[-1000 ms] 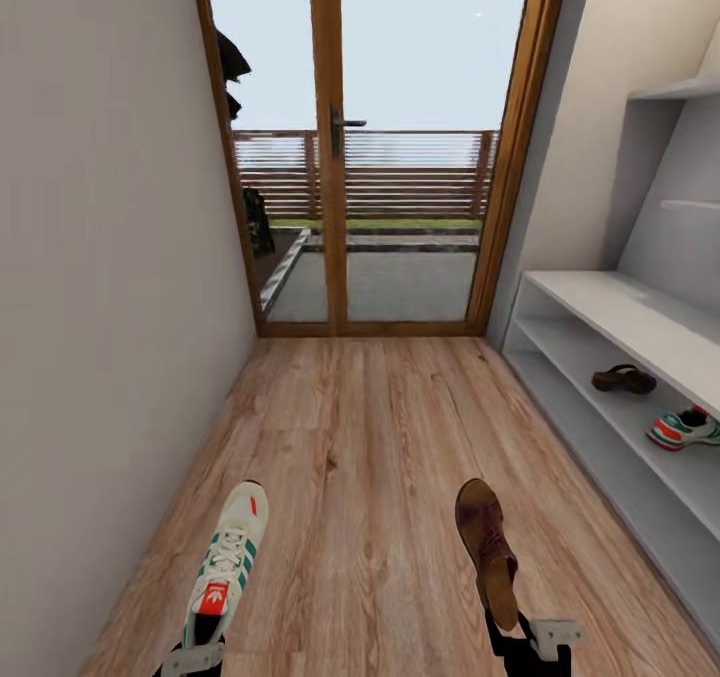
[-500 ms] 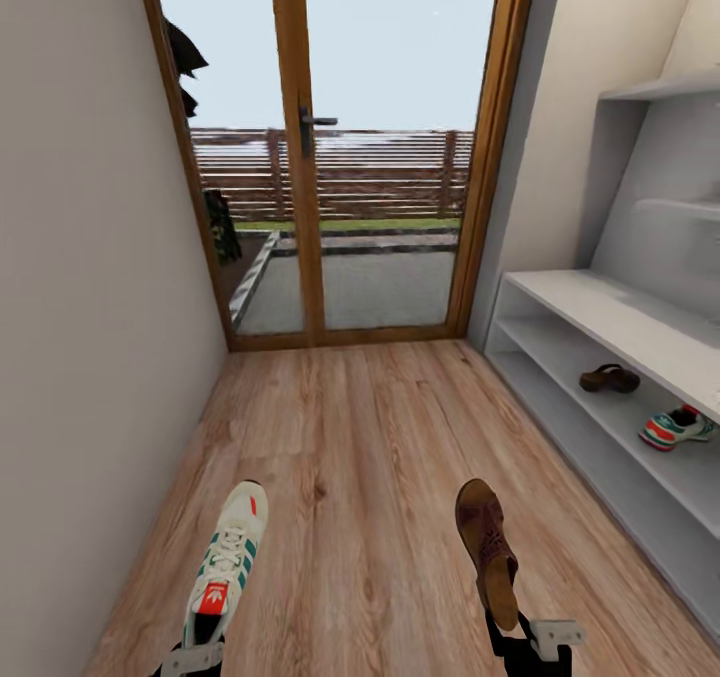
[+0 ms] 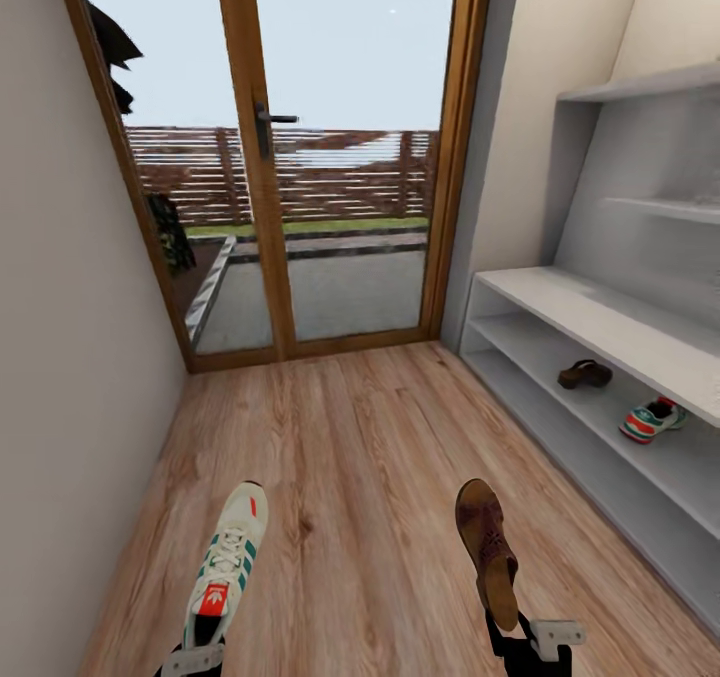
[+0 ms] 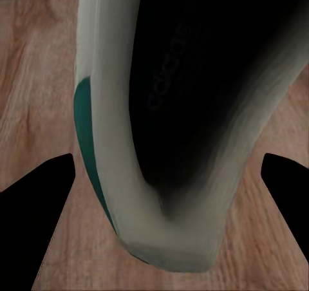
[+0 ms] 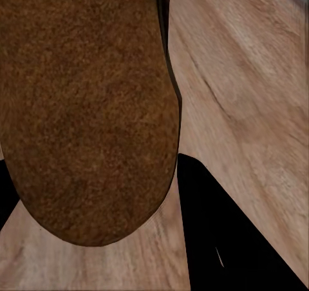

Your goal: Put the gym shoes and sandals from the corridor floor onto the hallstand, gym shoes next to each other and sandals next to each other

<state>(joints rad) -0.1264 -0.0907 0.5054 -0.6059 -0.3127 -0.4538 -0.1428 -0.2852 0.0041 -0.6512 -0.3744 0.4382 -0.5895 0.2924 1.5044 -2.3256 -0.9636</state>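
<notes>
Gym shoe [image 3: 226,564] clamped in left gripper [image 3: 192,657], sandal [image 3: 487,547] in right gripper [image 3: 530,639] — mates already on shoe rack [image 3: 590,319] at 2 o'clock; best set down beside matching partners.

Open corridor floor [image 3: 350,457] ahead; wall [image 3: 60,357] left, hallstand [image 3: 600,327] right.

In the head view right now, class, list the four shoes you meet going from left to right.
Held gym shoe → held sandal → sandal on the hallstand → gym shoe on the hallstand.
</notes>
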